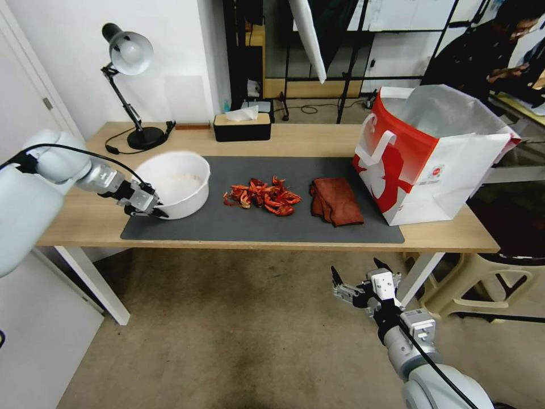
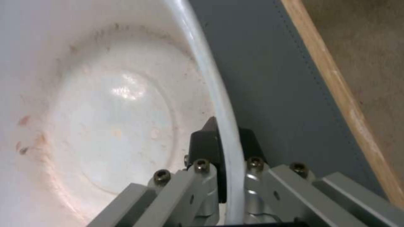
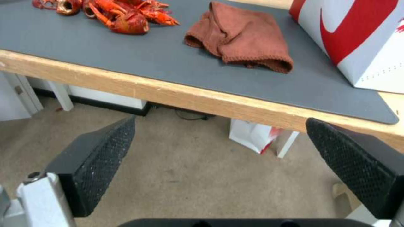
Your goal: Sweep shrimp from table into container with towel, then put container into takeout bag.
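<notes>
While the shrimp (image 1: pixel 261 196) are lying in a red-orange heap at the centre of the dark grey mat (image 1: pixel 227 227), the other task things are sitting around them like points on a clock. At nine o'clock from the heap, the container (image 1: pixel 176 183), a tall white bowl, is standing on the mat's left end. At three o'clock, the towel (image 1: pixel 336 200) is lying crumpled just beside the heap but apart from it. Farther out at three o'clock, the takeout bag (image 1: pixel 431 153) is standing upright and open on the right end of the table (image 1: pixel 318 139), its base overlapping the mat's corner.

The left gripper (image 1: pixel 152 211) is clenching the container's rim at about seven o'clock on the bowl; in the left wrist view one black finger (image 2: pixel 206 142) is sitting inside the wall and the other outside, pinching the white edge between them. The bowl's inside is looking faintly stained.

The right gripper (image 1: pixel 363 276) is hanging below the table's front edge, over the carpet, at five o'clock from the heap, its textured pads (image 3: pixel 105 157) spread wide and grasping nothing.

At twelve o'clock, along the far edge, a black tissue box (image 1: pixel 242 126) is resting, with a desk lamp (image 1: pixel 133 62) at eleven o'clock
</notes>
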### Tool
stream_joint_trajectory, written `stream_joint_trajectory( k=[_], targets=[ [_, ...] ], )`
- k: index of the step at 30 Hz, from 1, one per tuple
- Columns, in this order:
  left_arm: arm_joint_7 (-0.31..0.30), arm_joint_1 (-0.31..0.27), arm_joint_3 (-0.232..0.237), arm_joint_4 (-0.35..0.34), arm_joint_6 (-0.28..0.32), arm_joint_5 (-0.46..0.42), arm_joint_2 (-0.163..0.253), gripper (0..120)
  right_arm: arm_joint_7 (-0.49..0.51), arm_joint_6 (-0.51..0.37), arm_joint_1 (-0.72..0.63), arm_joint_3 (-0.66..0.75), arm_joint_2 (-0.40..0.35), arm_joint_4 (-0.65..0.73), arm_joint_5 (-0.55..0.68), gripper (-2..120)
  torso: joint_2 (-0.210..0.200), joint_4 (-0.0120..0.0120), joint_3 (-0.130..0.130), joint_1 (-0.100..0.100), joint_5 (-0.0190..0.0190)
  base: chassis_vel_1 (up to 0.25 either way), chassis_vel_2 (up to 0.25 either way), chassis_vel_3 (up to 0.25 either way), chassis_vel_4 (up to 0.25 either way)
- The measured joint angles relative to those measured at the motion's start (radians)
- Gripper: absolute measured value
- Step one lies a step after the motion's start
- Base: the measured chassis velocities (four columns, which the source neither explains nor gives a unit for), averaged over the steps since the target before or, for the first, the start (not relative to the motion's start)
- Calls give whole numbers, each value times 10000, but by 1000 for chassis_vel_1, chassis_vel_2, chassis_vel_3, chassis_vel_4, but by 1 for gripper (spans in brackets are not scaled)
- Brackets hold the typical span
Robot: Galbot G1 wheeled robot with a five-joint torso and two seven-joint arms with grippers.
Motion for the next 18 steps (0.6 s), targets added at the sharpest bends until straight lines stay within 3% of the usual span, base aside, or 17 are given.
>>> stream_joint_trajectory(
  k=[6, 11, 14, 15, 18],
  targets=[
    [0, 264, -180, -158, -112, -207, 284, 0, 11, 4, 6, -21, 3, -20, 24, 100, 0, 1, 0, 1, 0, 0, 0, 0, 0],
    [-110, 851, -654, -740, -273, -466, 848, 0, 23, 6, 22, -62, 18, -48, 30, 100, 0, 3, -1, -1, -1, 0, 0, 0, 0],
    [-270, 1757, -1308, -1633, -438, -702, 1375, 0, 30, 7, 42, -99, 22, -58, 30, 100, 0, 3, -1, -2, -2, 0, 0, 0, 0],
    [-270, 1757, -1308, -1633, -438, -702, 1375, 0, 30, 7, 42, -99, 22, -58, 30, 100, 0, 3, -1, -2, -2, 0, 0, 0, 0],
    [-459, 2739, -1968, -2882, -578, -917, 1939, 0, 34, -5, 77, -114, 14, -57, 53, 100, 0, 3, -1, -2, -3, 0, 0, 0, 0]
  ],
)
